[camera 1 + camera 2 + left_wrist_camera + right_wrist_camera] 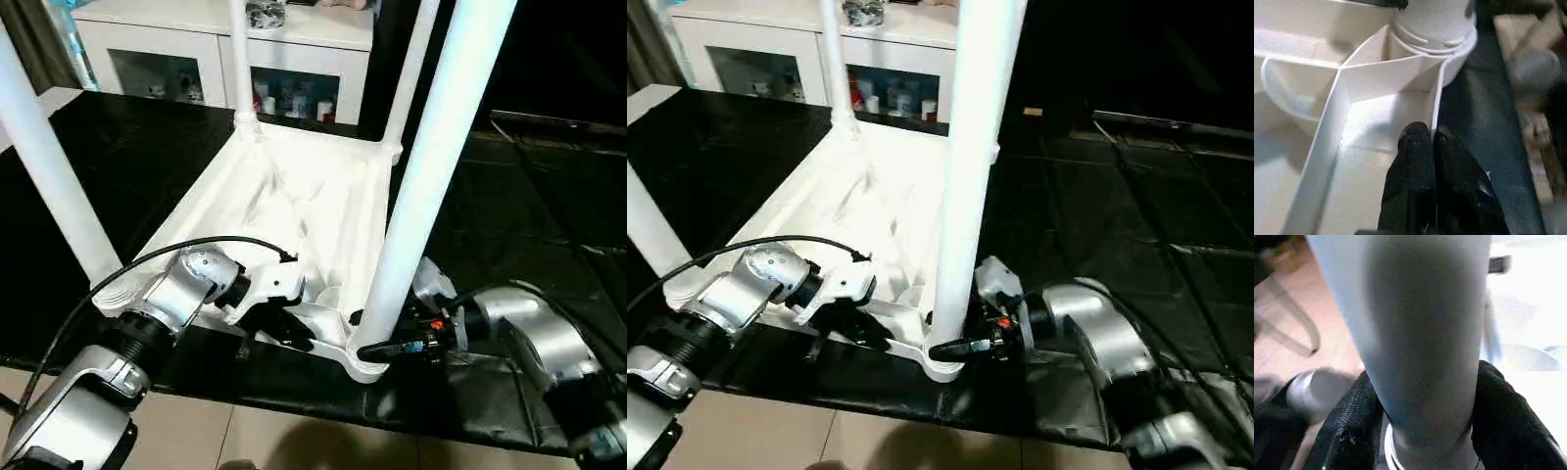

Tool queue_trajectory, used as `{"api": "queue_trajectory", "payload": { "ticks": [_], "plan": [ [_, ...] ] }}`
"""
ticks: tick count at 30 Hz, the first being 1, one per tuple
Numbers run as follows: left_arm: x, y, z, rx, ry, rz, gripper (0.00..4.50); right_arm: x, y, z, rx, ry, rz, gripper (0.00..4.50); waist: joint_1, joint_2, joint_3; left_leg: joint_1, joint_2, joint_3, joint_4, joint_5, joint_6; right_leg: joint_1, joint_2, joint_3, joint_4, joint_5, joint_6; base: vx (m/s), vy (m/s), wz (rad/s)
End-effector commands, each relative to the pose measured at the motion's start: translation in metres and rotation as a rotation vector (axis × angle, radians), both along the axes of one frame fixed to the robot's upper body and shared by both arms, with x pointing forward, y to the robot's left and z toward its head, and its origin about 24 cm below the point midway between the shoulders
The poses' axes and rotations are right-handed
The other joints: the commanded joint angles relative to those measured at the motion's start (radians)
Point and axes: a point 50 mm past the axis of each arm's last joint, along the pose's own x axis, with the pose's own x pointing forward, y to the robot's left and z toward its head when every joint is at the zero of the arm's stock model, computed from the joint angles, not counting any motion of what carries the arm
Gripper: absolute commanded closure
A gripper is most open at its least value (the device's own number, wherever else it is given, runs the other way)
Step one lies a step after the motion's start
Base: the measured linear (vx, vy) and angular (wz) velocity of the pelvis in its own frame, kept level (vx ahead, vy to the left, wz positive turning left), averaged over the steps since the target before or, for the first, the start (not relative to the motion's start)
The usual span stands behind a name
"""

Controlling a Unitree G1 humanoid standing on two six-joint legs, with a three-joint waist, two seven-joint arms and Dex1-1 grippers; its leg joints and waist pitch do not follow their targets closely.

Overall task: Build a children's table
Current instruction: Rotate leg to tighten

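A black mat [118, 166] covers the work surface across the middle of the frame, with pale floor tiles [255, 436] along the bottom edge. At the upper left stands a white glass-door cabinet [225, 59], small items blurred behind its panes.

The children's table lies upside down on the mat, its ribbed underside [294, 206] facing up in the centre of the frame. Four legs rise from its corner sockets: one at the far left corner [240, 59], one at the far right [411, 69], one at the near left [49, 166], and one at the near right [431, 166] that runs up past the top edge.

My right gripper [1420, 431] is closed around the base of that near-right leg, a black finger pressed against each side, just above the socket [367, 367] at the lower centre. My left gripper [279, 328] sits at the table's near rim, left of that socket. Its two fingers [1415, 161] are pinched together on the thin upright edge wall [1437, 105] of the tabletop, beside the socket holding the leg.
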Motion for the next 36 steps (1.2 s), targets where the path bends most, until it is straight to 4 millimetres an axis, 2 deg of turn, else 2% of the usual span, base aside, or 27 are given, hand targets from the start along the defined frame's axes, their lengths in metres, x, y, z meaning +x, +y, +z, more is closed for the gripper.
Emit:
{"api": "queue_trajectory", "payload": {
  "ticks": [1,3,6,7,9,10,11,12,14,16,18,21,22,23,25,27,32,35,36],
  "plan": [
    [0.009,-0.015,0.009,-0.103,-0.04,0.145,4.5,-0.001,0.015,-0.01,0.028,0.049,-0.105,2.4,-0.011,0.0,-0.047,0.017,0.05,-0.015,-0.082,-0.173,0.011,0.02,-0.086,0.043,-0.083,-0.03,-0.264,0.0,0.0,0.0],
    [0.012,-0.02,0.01,-0.122,-0.052,0.205,4.5,0.0,0.02,-0.016,0.026,0.048,-0.196,2.41,-0.021,0.001,-0.046,0.013,0.048,-0.017,-0.087,-0.18,-0.005,0.023,-0.085,0.043,-0.088,-0.071,-0.25,0.0,0.0,0.0],
    [0.015,-0.027,0.011,-0.135,-0.079,0.279,4.5,0.004,0.03,-0.023,0.025,0.073,-0.342,2.43,-0.048,-0.002,-0.045,0.01,0.044,-0.018,-0.089,-0.188,-0.015,0.023,-0.084,0.043,-0.092,-0.089,-0.242,0.0,0.0,0.0],
    [0.016,-0.033,0.012,-0.15,-0.083,0.311,4.5,0.009,0.039,-0.024,0.042,0.091,-0.432,2.43,-0.057,-0.002,-0.045,0.005,0.04,-0.018,-0.088,-0.176,-0.009,0.028,-0.081,0.043,-0.094,-0.091,-0.234,0.0,0.0,0.0],
    [0.017,-0.038,0.013,-0.162,-0.095,0.341,4.5,0.015,0.047,-0.025,0.048,0.108,-0.513,2.43,-0.065,0.0,-0.046,0.005,0.041,-0.018,-0.087,-0.157,-0.003,0.024,-0.083,0.044,-0.094,-0.079,-0.236,0.0,0.0,0.0],
    [0.02,-0.046,0.015,-0.179,-0.112,0.387,4.5,0.025,0.056,-0.025,0.045,0.13,-0.645,2.43,-0.071,-0.006,-0.047,0.004,0.039,-0.016,-0.086,-0.141,-0.001,0.025,-0.077,0.044,-0.094,-0.061,-0.232,0.0,0.0,0.0],
    [0.02,-0.046,0.015,-0.179,-0.112,0.387,4.5,0.025,0.056,-0.025,0.045,0.13,-0.645,2.43,-0.075,-0.002,-0.046,0.004,0.039,-0.016,-0.087,-0.139,-0.003,0.022,-0.079,0.044,-0.092,-0.061,-0.236,0.0,0.0,0.0],
    [0.025,-0.054,0.017,-0.19,-0.135,0.439,4.5,0.037,0.065,-0.024,0.042,0.156,-0.771,2.43,-0.079,0.001,-0.047,0.003,0.038,-0.017,-0.087,-0.134,-0.009,0.024,-0.079,0.044,-0.095,-0.07,-0.237,0.0,0.0,0.0],
    [0.027,-0.058,0.019,-0.196,-0.152,0.456,4.5,0.044,0.069,-0.023,0.025,0.161,-0.836,2.43,-0.085,-0.001,-0.055,0.002,0.037,-0.017,-0.081,-0.087,-0.009,0.029,-0.075,0.046,-0.086,0.011,-0.238,0.0,0.0,0.0],
    [0.029,-0.06,0.02,-0.192,-0.171,0.469,4.5,0.048,0.071,-0.022,-0.007,0.153,-0.875,2.43,-0.091,0.0,-0.056,-0.001,0.033,-0.014,-0.077,-0.036,0.017,0.028,-0.068,0.046,-0.076,0.152,-0.247,0.0,0.0,0.0],
    [0.029,-0.06,0.02,-0.181,-0.186,0.462,4.5,0.048,0.072,-0.021,-0.032,0.126,-0.87,2.43,-0.09,-0.001,-0.056,-0.001,0.033,-0.013,-0.075,-0.026,0.036,0.03,-0.068,0.046,-0.073,0.202,-0.252,0.0,0.0,0.0],
    [0.029,-0.056,0.018,-0.154,-0.204,0.442,4.5,0.045,0.072,-0.019,-0.041,0.08,-0.825,2.43,-0.084,-0.001,-0.055,0.001,0.036,-0.012,-0.076,-0.033,0.051,0.032,-0.069,0.046,-0.074,0.223,-0.249,0.0,0.0,0.0],
    [0.029,-0.054,0.017,-0.147,-0.209,0.438,4.5,0.043,0.07,-0.02,-0.036,0.081,-0.823,1.88,-0.082,-0.001,-0.054,0.002,0.037,-0.012,-0.078,-0.037,0.051,0.032,-0.07,0.045,-0.074,0.222,-0.247,0.0,0.0,0.0],
    [0.029,-0.053,0.017,-0.143,-0.211,0.436,4.5,0.043,0.069,-0.02,-0.034,0.082,-0.822,1.75,-0.081,0.0,-0.054,0.003,0.038,-0.012,-0.078,-0.04,0.052,0.032,-0.071,0.046,-0.075,0.22,-0.247,0.0,0.0,0.0],
    [0.029,-0.049,0.016,-0.132,-0.216,0.435,4.5,0.041,0.061,-0.019,-0.033,0.055,-0.819,1.76,-0.081,0.001,-0.054,0.005,0.04,-0.012,-0.078,-0.057,0.047,0.031,-0.071,0.046,-0.076,0.205,-0.251,0.0,0.0,0.0],
    [0.029,-0.047,0.015,-0.126,-0.219,0.432,4.5,0.04,0.056,-0.018,-0.034,0.038,-0.82,1.4,-0.075,0.0,-0.054,0.005,0.04,-0.012,-0.079,-0.054,0.044,0.033,-0.071,0.046,-0.076,0.206,-0.247,0.0,0.0,0.0],
    [0.029,-0.043,0.015,-0.111,-0.225,0.411,4.5,0.033,0.04,-0.009,0.021,0.009,-0.726,1.01,-0.069,-0.002,-0.051,0.004,0.041,-0.011,-0.079,-0.074,0.05,0.034,-0.071,0.046,-0.079,0.192,-0.241,0.0,0.0,0.0],
    [0.027,-0.037,0.014,-0.104,-0.22,0.351,4.5,0.018,-0.002,-0.001,0.013,-0.024,-0.603,0.79,-0.062,-0.006,-0.054,0.001,0.04,-0.011,-0.074,-0.051,0.07,0.039,-0.07,0.046,-0.075,0.244,-0.237,0.0,0.0,0.0],
    [0.027,-0.037,0.014,-0.103,-0.219,0.346,4.5,0.017,-0.006,0.0,0.012,-0.028,-0.592,0.68,-0.054,-0.007,-0.055,0.003,0.042,-0.01,-0.071,-0.046,0.084,0.037,-0.07,0.045,-0.073,0.265,-0.241,0.0,0.0,0.0]
  ]
}}
